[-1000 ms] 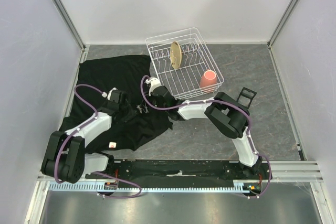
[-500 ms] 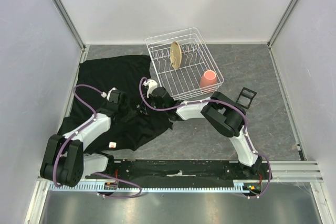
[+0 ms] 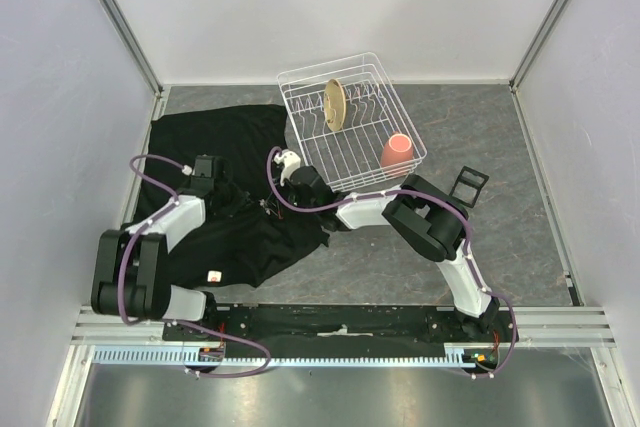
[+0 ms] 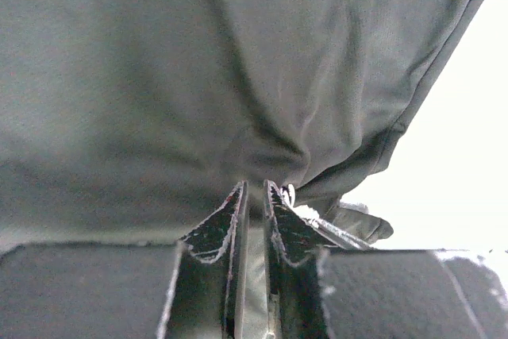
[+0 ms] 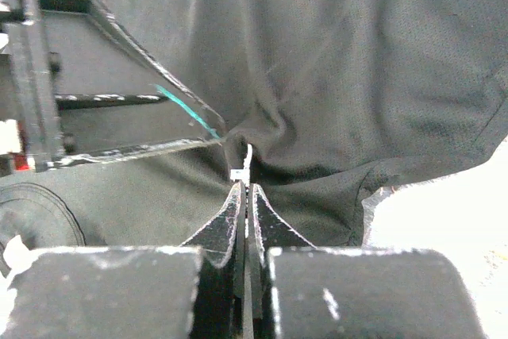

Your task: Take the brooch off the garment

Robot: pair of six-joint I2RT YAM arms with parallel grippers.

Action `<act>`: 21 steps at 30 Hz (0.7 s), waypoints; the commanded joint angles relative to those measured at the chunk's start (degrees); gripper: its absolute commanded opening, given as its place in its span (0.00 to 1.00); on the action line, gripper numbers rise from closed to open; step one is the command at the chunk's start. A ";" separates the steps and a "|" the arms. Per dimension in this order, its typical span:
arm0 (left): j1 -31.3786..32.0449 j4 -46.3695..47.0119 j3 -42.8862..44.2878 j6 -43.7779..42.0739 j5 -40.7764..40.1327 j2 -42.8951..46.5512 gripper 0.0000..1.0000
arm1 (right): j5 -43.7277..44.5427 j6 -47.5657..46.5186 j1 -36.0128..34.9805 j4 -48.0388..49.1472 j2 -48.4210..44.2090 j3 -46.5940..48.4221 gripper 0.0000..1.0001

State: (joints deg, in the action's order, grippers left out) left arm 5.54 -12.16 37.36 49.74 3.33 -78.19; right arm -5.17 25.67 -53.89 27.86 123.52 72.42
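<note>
Evidently, the left gripper (image 4: 255,188) is pinching a fold of the garment (image 4: 159,77) while the right gripper (image 5: 245,190) is clamping the brooch (image 5: 240,171), which is not yet pulled free.

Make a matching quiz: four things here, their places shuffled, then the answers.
1 pink plastic cup
2 round tan plate
3 floppy black fabric shirt
4 small black square frame

A on edge, far in the white wire rack
B bare grey table, right of rack
C spread over table's left
D rack's near right corner

Pairs: 1-D, 2-A, 3-C, 4-B
</note>
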 commanded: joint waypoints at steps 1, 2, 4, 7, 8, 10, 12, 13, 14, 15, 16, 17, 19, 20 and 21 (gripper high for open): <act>-0.18 3.72 3.07 -2.80 6.33 -4.86 0.17 | -0.28 -0.27 -0.25 5.10 -0.92 -1.32 0.01; -0.18 4.07 2.37 -2.80 7.12 -5.12 0.18 | -0.11 -0.27 -0.08 5.10 -1.00 -1.41 0.00; -0.18 4.95 1.23 -2.45 7.04 -4.78 0.18 | 0.16 -0.36 -0.17 5.28 -0.92 -1.49 0.00; -0.27 4.52 -0.88 -1.84 6.25 -3.72 0.18 | 1.73 1.13 -0.34 9.64 -1.18 -3.33 0.00; -0.27 4.43 -1.76 -1.75 6.59 -3.46 0.17 | 2.09 1.57 -0.51 11.41 -1.27 -5.08 0.00; -0.27 4.08 -2.56 -1.31 6.78 -2.41 0.17 | 3.14 2.36 -0.87 14.66 -1.27 -6.15 0.00; -0.27 3.55 -3.70 -1.04 6.25 -1.53 0.17 | 4.90 2.45 -1.30 15.30 -1.44 -6.85 0.00; -0.18 3.46 -4.05 -0.70 6.33 -0.57 0.17 | 6.21 2.54 -1.39 15.82 -1.62 -7.12 0.00; -0.27 3.29 -4.92 -0.52 6.33 -0.03 0.17 | 7.27 2.54 -1.39 16.35 -2.14 -8.08 0.00; -0.18 3.20 -5.37 -0.34 6.42 0.58 0.17 | 7.80 2.72 -1.31 17.74 -2.50 -8.70 0.00; -0.18 3.20 -5.72 0.18 6.68 1.19 0.17 | 8.33 2.72 -1.39 18.11 -2.76 -9.14 0.00; -0.18 3.29 -6.59 0.27 6.86 2.51 0.17 | 8.42 2.89 -1.39 18.28 -2.94 -9.23 0.00; -0.18 3.11 -6.87 0.28 7.73 3.74 0.18 | 7.89 2.72 -1.40 17.49 -2.85 -8.70 0.00; -0.18 3.20 -7.04 0.19 8.09 5.23 0.18 | 7.72 2.63 -1.39 17.67 -2.59 -8.79 0.00; -0.18 3.20 -7.04 0.19 8.44 5.94 0.20 | 7.63 2.89 -1.39 17.76 -2.50 -8.79 0.00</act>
State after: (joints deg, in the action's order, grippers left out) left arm 5.48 -9.06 31.18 49.17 9.54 -76.23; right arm 0.27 28.14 -55.66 42.35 123.28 64.03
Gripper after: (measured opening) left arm 0.178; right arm 0.007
